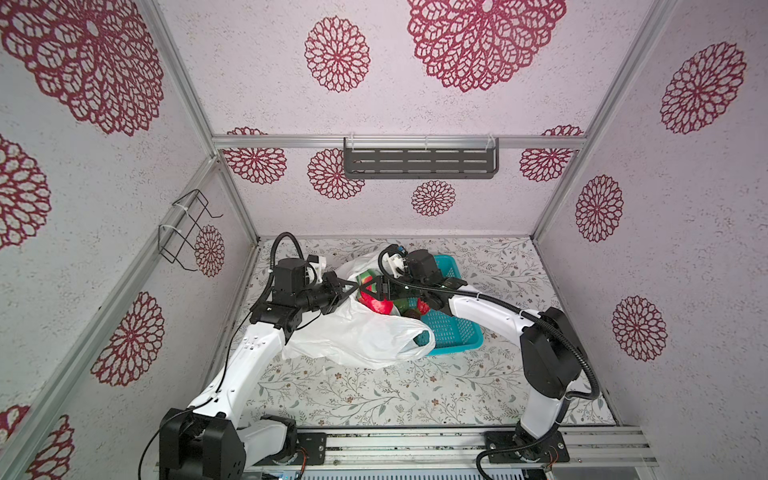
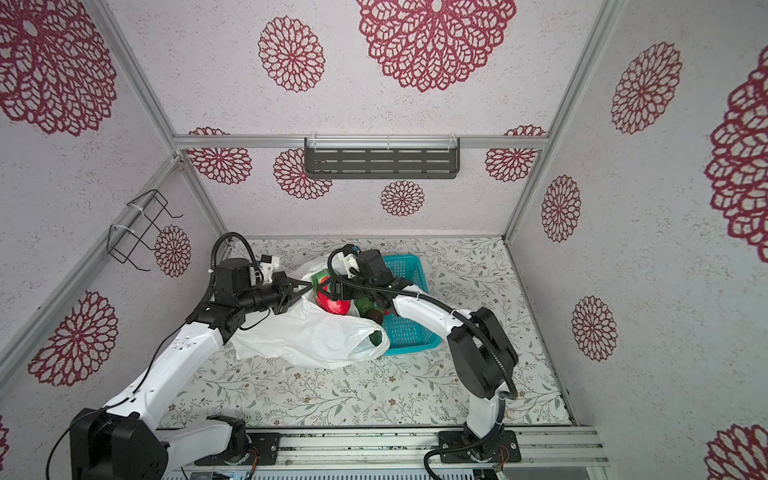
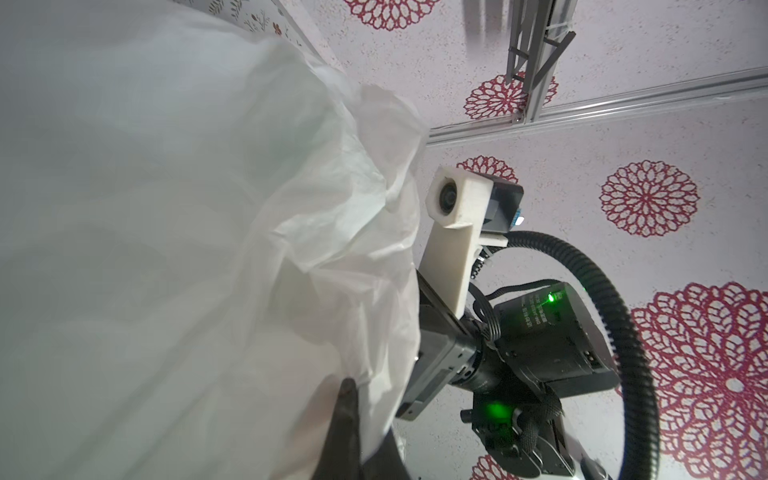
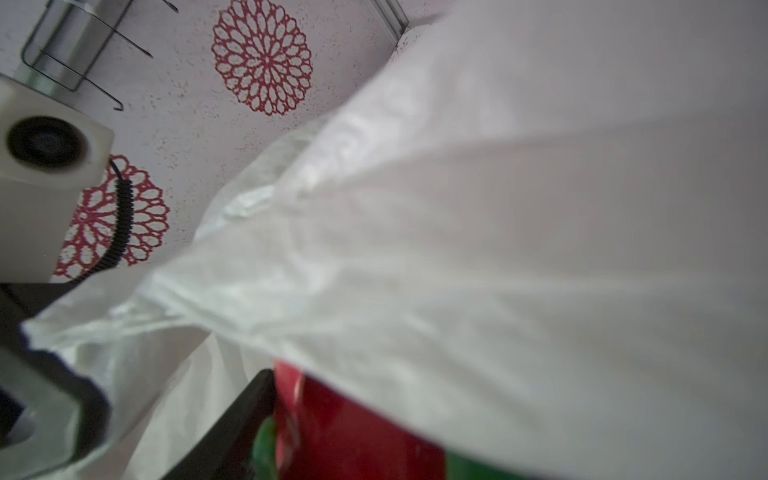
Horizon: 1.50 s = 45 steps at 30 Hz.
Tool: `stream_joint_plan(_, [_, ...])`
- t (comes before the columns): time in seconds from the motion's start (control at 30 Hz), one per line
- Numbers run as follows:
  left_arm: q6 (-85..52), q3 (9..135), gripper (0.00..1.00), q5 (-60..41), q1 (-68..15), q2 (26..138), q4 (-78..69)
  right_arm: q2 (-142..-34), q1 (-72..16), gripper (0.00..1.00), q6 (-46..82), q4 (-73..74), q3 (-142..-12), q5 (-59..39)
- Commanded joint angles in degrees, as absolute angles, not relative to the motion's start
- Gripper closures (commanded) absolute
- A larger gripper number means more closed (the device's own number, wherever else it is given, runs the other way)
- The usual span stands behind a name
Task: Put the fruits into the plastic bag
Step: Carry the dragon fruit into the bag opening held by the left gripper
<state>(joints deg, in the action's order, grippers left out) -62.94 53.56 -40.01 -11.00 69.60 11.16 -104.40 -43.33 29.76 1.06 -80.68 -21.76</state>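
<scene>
The plastic bag (image 1: 357, 332) lies crumpled across the middle of the tabletop (image 1: 374, 399), its near end draped over the left part of the teal basket (image 1: 461, 332) and its mouth lifted toward the far side. It is thin, light, crinkly film with no stiffness at all — it will sag and fold shut wherever it is not held, and it will slide easily over the basket rim. I judge the best hold to be a pinch on the rim or on a loop handle, where the film bunches up thick enough not to slip out.

That is roughly where the left fingers (image 3: 345, 419) are: pressed together on the bag's upper edge, holding the mouth up and open.

In the mouth sits a red fruit (image 1: 376, 307) with green on it, a rounded toy piece that looks hard and smooth and will likely roll once free. The right fingers (image 4: 232, 424) stand wide about it. One finger lies against its red side, but the film hides the other, so I cannot tell whether they clamp it or merely straddle it.

Just beside it — at the seam between bag and basket — a dark fruit (image 1: 412, 313) shows. Whether it lies in the bag or in the basket is unclear.
</scene>
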Motion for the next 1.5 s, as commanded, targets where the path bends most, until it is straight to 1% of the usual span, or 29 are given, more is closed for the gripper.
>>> stream_joint_plan(0.0, [-64.96,52.71,1.00,-42.48,-11.09,68.03,5.01,-103.65,-46.88,1.00,23.80,-3.36,-85.44,-12.59])
stream_joint_plan(0.17, [-69.38,49.67,1.00,-44.09,-8.98,66.88,-1.26,-104.98,-49.12,1.00,20.54,-12.89,-88.07,2.17])
stream_joint_plan(0.33, [-71.03,47.99,1.00,-45.04,-6.48,63.84,-2.64,-105.03,-49.04,1.00,19.52,-20.85,-89.95,20.65])
stream_joint_plan(0.4, [-71.02,47.74,1.00,-45.56,-5.56,62.54,-2.19,-104.72,-48.77,1.00,18.85,-22.67,-90.25,25.40])
stream_joint_plan(0.47, [-70.69,47.51,1.00,-45.79,-4.89,61.35,-1.29,-104.34,-48.20,1.00,18.09,-23.71,-90.35,27.21])
stream_joint_plan(0.57, [-68.04,47.55,1.00,-45.69,-4.35,60.63,2.35,-103.57,-47.55,1.00,16.75,-23.14,-89.98,25.16])
stream_joint_plan(0.63, [-66.37,47.08,1.00,-45.32,-4.26,60.93,4.52,-102.50,-47.46,1.00,14.88,-20.57,-88.78,21.20])
stream_joint_plan(0.8, [-64.28,44.52,1.00,-44.68,-4.31,63.50,6.05,-98.61,-47.54,1.00,12.82,-11.02,-84.30,4.59])
stream_joint_plan(0.9, [-64.69,42.79,1.00,-44.48,-4.37,64.89,3.75,-97.53,-47.63,1.00,13.85,-6.83,-82.46,-3.86])
stream_joint_plan(0.97, [-64.70,42.29,1.00,-44.38,-4.33,65.51,2.95,-97.97,-47.71,1.00,14.68,-6.04,-82.61,-7.20])
stream_joint_plan(1.1, [-64.47,41.93,1.00,-44.40,-4.38,66.42,2.66,-99.63,-48.26,1.00,15.80,-4.79,-83.12,-11.16])
stream_joint_plan(1.37, [-64.24,41.84,1.00,-44.51,-4.35,67.88,2.03,-106.51,-48.94,1.00,18.79,-2.92,-84.53,-13.40])
stream_joint_plan(1.47, [-64.11,41.75,1.00,-44.41,-4.40,68.30,1.73,-110.17,-49.22,1.00,19.29,-4.82,-85.95,-13.83])
